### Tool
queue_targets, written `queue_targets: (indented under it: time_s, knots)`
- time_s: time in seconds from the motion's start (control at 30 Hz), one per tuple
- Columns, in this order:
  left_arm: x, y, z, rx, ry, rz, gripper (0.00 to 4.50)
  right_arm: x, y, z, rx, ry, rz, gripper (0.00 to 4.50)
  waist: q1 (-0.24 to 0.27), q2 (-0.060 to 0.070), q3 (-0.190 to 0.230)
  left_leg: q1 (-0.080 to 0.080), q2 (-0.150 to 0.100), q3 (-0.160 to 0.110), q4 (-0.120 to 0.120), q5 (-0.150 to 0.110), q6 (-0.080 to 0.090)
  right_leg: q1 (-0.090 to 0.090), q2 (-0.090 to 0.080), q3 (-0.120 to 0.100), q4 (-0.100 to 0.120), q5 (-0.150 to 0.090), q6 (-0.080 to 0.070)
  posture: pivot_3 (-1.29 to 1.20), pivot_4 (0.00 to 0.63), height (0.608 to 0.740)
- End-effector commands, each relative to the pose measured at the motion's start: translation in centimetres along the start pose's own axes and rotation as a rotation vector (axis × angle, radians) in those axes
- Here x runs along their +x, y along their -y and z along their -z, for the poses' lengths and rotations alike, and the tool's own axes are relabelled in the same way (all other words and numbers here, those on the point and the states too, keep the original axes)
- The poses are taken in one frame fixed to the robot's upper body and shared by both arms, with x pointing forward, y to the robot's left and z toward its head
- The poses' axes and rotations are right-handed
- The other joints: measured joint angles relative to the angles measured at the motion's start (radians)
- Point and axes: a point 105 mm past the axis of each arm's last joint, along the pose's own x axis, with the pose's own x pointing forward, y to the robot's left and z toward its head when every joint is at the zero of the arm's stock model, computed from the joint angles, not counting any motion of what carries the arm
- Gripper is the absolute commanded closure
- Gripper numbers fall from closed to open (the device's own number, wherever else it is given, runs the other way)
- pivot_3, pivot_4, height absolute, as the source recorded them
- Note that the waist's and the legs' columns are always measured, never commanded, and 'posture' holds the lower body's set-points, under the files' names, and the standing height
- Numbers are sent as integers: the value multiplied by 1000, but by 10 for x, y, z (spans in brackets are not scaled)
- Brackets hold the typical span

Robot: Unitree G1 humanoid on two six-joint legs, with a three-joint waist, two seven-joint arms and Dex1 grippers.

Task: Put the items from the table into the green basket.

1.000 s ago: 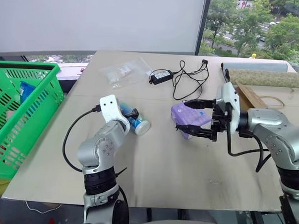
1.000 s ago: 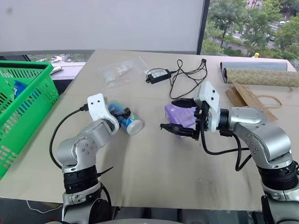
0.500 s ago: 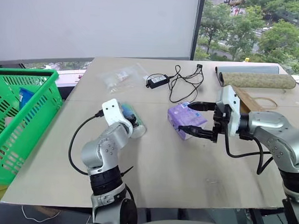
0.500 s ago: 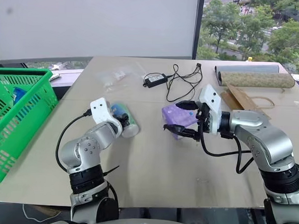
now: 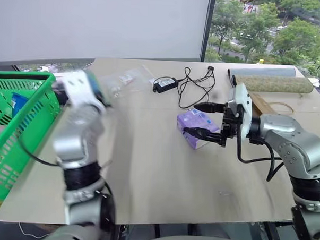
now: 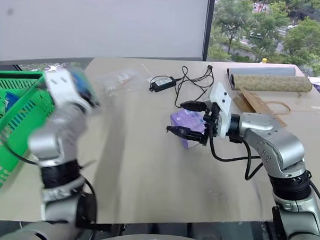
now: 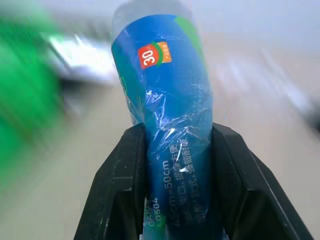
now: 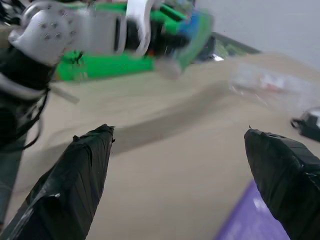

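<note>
The table (image 5: 163,178) is wide and tan, with a seam across it, and the green basket (image 5: 13,140) stands off its left edge, its rim just beside the tabletop and some goods already inside. At the far side lie a rolled mat (image 5: 276,84), a black adapter with its cable (image 5: 167,84) and a clear plastic bag (image 5: 124,78).

The left gripper (image 7: 177,165) has both black fingers pinching the lower part of a white cylinder (image 7: 165,95) with a blue-green label, lifted off the table and carried near the basket's rim. The step in hand looks like the carry to the basket. To do it well, the cylinder should clear the thick rim and sit over the open middle before the fingers part; the film wrap looks slippery, so the grip should stay firm until then.

The right gripper (image 5: 206,121) has its fingers spread wide, above and to one side of the purple tissue pack (image 5: 194,127), which lies on the table near the middle. They do not touch it. The pack is soft, so a centred, gentle close should suit it.
</note>
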Motion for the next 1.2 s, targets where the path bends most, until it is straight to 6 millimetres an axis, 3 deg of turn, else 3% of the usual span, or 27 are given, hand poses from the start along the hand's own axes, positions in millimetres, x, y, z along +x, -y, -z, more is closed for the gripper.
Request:
queue_targets:
  time_s: [0.03, 0.1, 0.2, 0.27, 0.4, 0.43, 0.5, 0.63, 0.67, 0.77, 0.83, 0.93, 1.1, 1.2]
  knots:
    - [-6, -107, -54, 81, 140, -332, 3175, 4, -6, -24, -40, 108, -59, 0, -3, 0, 0, 0, 0, 0, -1, 1, -2, -1, -2, 0, 1, 0, 0, 1, 29, 740]
    - [-16, -149, -78, 133, 184, -438, 3175, 6, -5, -29, -37, 130, -74, 0, 1, 0, 0, -4, 0, 0, -2, 1, -2, -7, -5, 1, 2, 0, 0, 19, 29, 740]
    - [-23, -194, -82, 177, 144, -523, 3175, 9, -5, -41, -53, 182, -103, 0, 26, 0, 1, -7, -1, -2, -2, 2, -4, -9, -8, -3, 2, 0, 0, 32, 28, 740]
    - [-23, -207, -74, 162, 90, -526, 3175, 11, -7, -46, -60, 213, -123, 0, 50, 0, 1, -6, -2, -3, -2, 0, 0, -9, -15, -4, 1, 0, 0, 49, 28, 740]
    - [-17, -209, -54, 158, 23, -463, 3175, 15, -9, -52, -49, 245, -147, 0, 99, -1, 0, -6, -5, -10, -1, 1, -2, -6, -19, -11, 1, 0, 0, 60, 26, 740]
    - [-15, -210, -49, 158, 10, -463, 2459, 16, -9, -53, -51, 247, -151, 0, 104, -2, 0, -6, -5, -11, -1, 1, -2, -6, -19, -12, 1, 0, 0, 54, 25, 740]
    - [-7, -208, -34, 150, -19, -422, 1907, 16, -9, -53, -53, 246, -148, 0, 107, -3, -1, -6, -5, -14, -1, 2, -4, -4, -20, -15, 1, 0, 0, 54, 25, 740]
    - [4, -202, -20, 131, -21, -373, 65, 15, -6, -50, -57, 237, -130, 0, 100, -7, -4, -6, -6, -17, -2, 3, -5, -4, -23, -17, 1, 0, -1, 39, 24, 740]
    - [8, -197, -20, 116, -9, -351, 65, 14, -6, -49, -57, 233, -123, 0, 98, -7, -3, -7, -6, -16, -2, 3, -5, -4, -23, -17, 1, 0, -1, 39, 24, 740]
    - [18, -163, -36, 70, 106, -193, 65, 5, 2, -41, -60, 197, -57, 0, 97, -7, -4, -12, -6, -17, -3, 3, -5, -9, -24, -18, 1, 0, -1, 7, 28, 740]
    - [20, -120, -49, 56, 191, 10, 65, -3, 12, -30, -70, 137, 13, 0, 100, -7, -4, -16, -7, -19, -3, 3, -5, -11, -25, -19, 1, 0, -2, -8, 29, 740]
    - [8, -46, -49, 77, 239, 387, 65, -16, 28, -6, -101, 4, 132, 0, 95, -6, -4, -17, -10, -20, -2, 3, -6, -10, -28, -21, 0, 0, -1, -17, 31, 740]
    - [-29, 53, -7, 35, 105, 839, 65, -28, 33, 4, -96, -34, 192, 0, 65, -1, -2, -17, -12, -17, -2, 3, -5, -10, -30, -20, -1, 0, -1, -50, 29, 740]
    - [-68, 114, 30, -83, -78, 1116, 65, -36, 31, 7, -91, -40, 216, 0, 50, 0, -3, -16, -10, -18, 0, 3, -4, -9, -26, -20, 2, 0, -1, -100, 24, 740]
